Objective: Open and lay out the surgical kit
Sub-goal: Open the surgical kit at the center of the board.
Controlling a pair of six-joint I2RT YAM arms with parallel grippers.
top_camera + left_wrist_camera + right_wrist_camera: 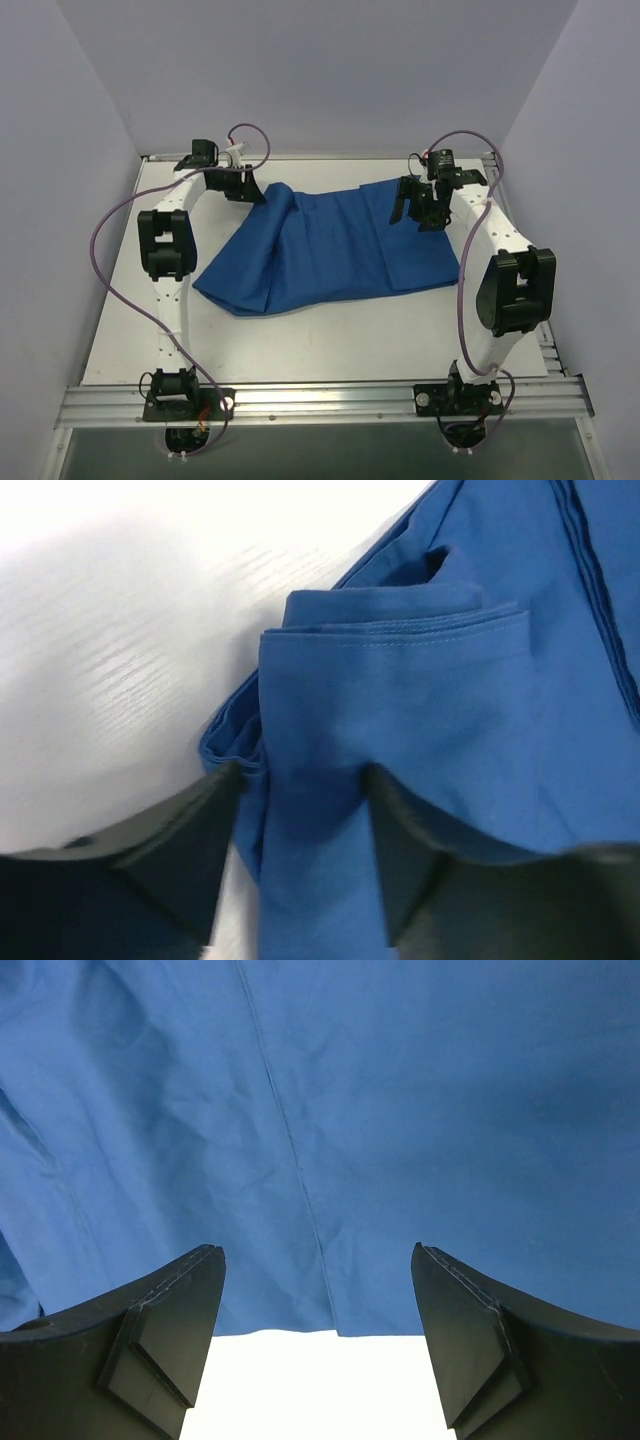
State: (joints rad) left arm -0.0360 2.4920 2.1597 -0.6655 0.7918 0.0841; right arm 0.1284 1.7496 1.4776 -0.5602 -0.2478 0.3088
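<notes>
Straddling a cloth fold, left jaws show only close-up.

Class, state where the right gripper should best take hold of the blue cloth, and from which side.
Probably the cloth edge by its seam, lying flat between the fingers of the open right gripper. Come from the bare table side, pinching downward: the edge ends there, thin and exposed.

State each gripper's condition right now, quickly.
Left gripper: jaws astride a cloth fold; grip cannot be told.
Right gripper: open, holding nothing.
</notes>
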